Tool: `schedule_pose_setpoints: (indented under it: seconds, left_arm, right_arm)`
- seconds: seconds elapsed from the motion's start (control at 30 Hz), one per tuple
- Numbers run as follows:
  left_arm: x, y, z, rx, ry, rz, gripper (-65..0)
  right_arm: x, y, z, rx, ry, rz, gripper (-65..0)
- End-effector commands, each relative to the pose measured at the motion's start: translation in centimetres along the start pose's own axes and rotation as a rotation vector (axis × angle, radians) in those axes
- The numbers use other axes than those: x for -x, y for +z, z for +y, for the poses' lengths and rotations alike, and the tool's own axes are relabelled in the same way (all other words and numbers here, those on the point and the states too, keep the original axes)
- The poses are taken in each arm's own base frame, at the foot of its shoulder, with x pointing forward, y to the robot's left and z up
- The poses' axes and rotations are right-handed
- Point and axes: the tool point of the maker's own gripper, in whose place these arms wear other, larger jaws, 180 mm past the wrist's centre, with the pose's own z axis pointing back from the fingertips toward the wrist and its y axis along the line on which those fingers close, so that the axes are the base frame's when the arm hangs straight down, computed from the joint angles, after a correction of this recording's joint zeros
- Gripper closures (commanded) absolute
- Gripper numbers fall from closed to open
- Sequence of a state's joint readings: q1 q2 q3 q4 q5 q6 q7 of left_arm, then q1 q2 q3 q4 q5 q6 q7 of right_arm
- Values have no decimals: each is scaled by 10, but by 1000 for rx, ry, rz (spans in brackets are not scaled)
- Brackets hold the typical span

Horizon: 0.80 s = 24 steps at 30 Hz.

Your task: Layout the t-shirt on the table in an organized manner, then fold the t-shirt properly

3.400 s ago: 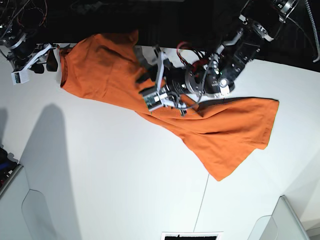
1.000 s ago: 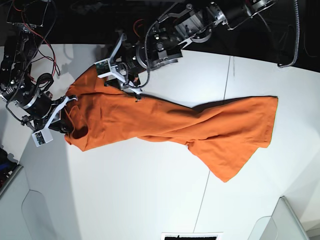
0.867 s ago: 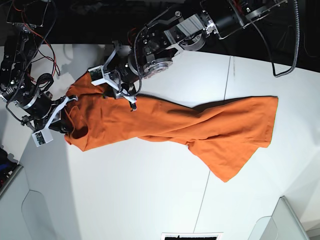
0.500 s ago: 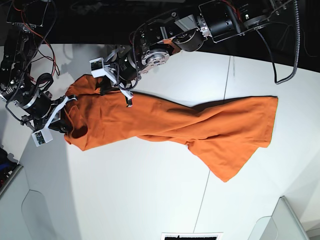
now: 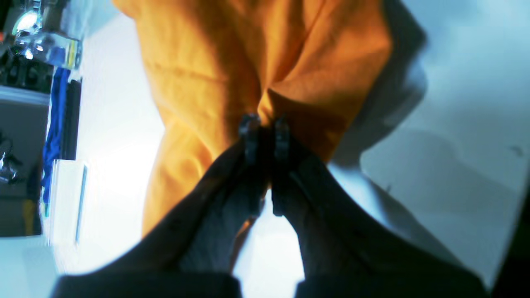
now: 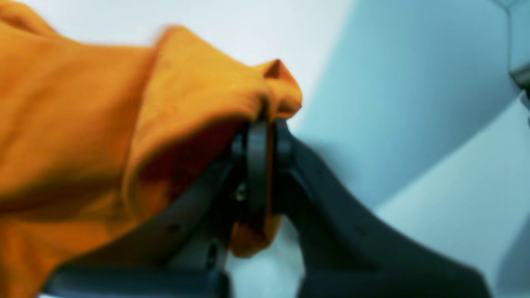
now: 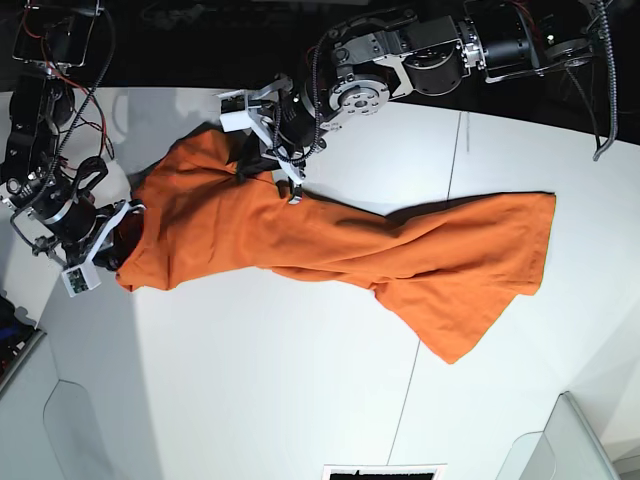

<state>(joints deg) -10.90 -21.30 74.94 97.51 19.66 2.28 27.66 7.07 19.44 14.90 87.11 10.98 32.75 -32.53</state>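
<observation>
Orange t-shirt (image 7: pixel 330 240) lies twisted and bunched across the white table (image 7: pixel 250 390); layout unfinished, folding not begun. Left gripper (image 5: pixel 264 124) and right gripper (image 6: pixel 261 124) each pinch its fabric.

Both wrist views are blurred, so the weave of the t-shirt (image 6: pixel 83 111) cannot be made out. Its collar is hidden in bunched folds between the two arms. The counter (image 7: pixel 250 380) is cut off by the left, right and bottom edges of the base view.
</observation>
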Motion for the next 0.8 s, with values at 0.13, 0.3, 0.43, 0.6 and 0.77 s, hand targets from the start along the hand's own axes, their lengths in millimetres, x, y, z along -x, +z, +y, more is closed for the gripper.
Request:
schedule_pose_setpoints:
  seconds: [0.13,0.3,0.43,0.6,0.77]
  left_arm:
    - [29,15,13,-31,-41,40,0]
    - [43,24,3,-5,-44,57,0]
    - [23,33,-17,31,1,4,0]
    - [6,34,-34,86,45,-31,0]
    - [4,34,-39,118,51,-37,0]
  right_arm:
    - [-32,-1,-54,76,4,-70,0]
    - [-63,-2,-81,102,-22,-121,0]
    - [-86,-2,-79,76,-60,-186,-228]
    - [-84,-3,-76,53,-176,-181,-415]
    - [-80,3,-80,32,-277,-168,-415]
